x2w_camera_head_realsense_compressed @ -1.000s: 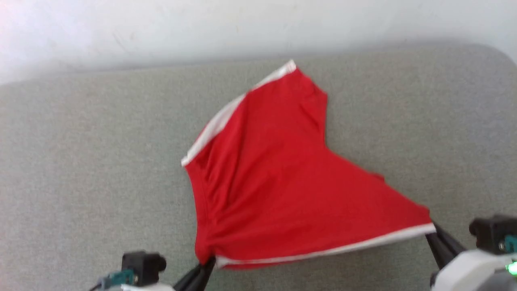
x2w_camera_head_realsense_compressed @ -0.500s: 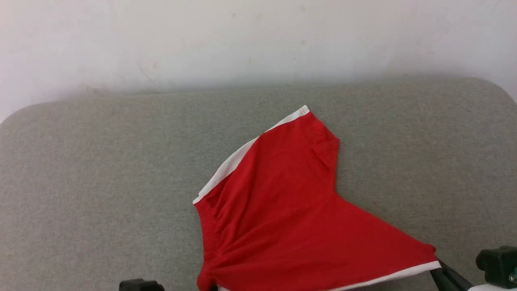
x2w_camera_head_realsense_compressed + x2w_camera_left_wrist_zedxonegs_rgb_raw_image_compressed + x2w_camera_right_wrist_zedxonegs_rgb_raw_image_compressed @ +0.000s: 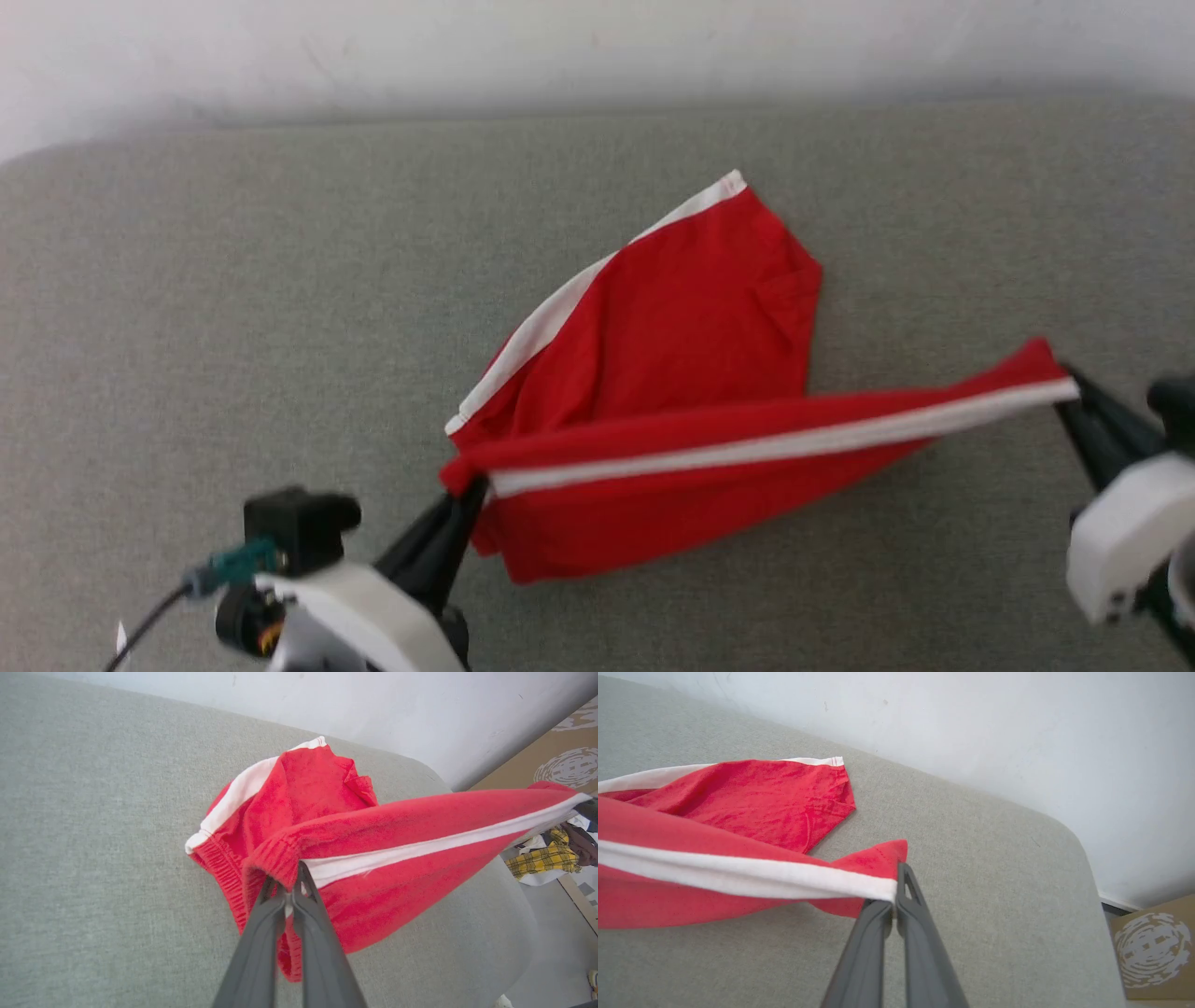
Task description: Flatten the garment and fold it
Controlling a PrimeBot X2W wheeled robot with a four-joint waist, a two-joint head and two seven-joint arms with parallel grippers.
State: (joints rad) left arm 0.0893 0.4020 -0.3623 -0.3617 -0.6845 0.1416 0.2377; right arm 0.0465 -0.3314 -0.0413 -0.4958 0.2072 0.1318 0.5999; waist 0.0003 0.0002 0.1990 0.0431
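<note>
Head view is consulted first: where is the garment [image 3: 672, 317] found? — First

It is laid partly on the grey cushion [image 3: 233, 327], below a pale wall [image 3: 560, 37]. One side is raised off the weave, and its white stripe [image 3: 775, 439] is drawn into a taut line between the two grippers. — Second

How is it held? — First

The left gripper [image 3: 464, 499] is clamped on the corner at the gathered waistband [image 3: 219, 868]. The right gripper [image 3: 1069, 387] is pinched together on the far end of the same stripe, where a stitched hem corner is seen in the right wrist view. — Second

What is judged of its handling? — First

It is taken to be light, limp and thin: the unheld part is slumped in soft creases, and a belly of red cloth is hung below the stretched edge. Little stiffness can be counted on, so shape is given only by tension. The ribbed elastic and the doubled hem are judged the firmest places to be gripped; the plain red panel would likely be bunched. — Second

And the surfaces? — First

The cushion is coarsely woven, with a rounded edge, so some drag on the fabric is to be expected. The red knit is matte and faintly fuzzy; the white stripe is smooth and flat. — Second
</note>
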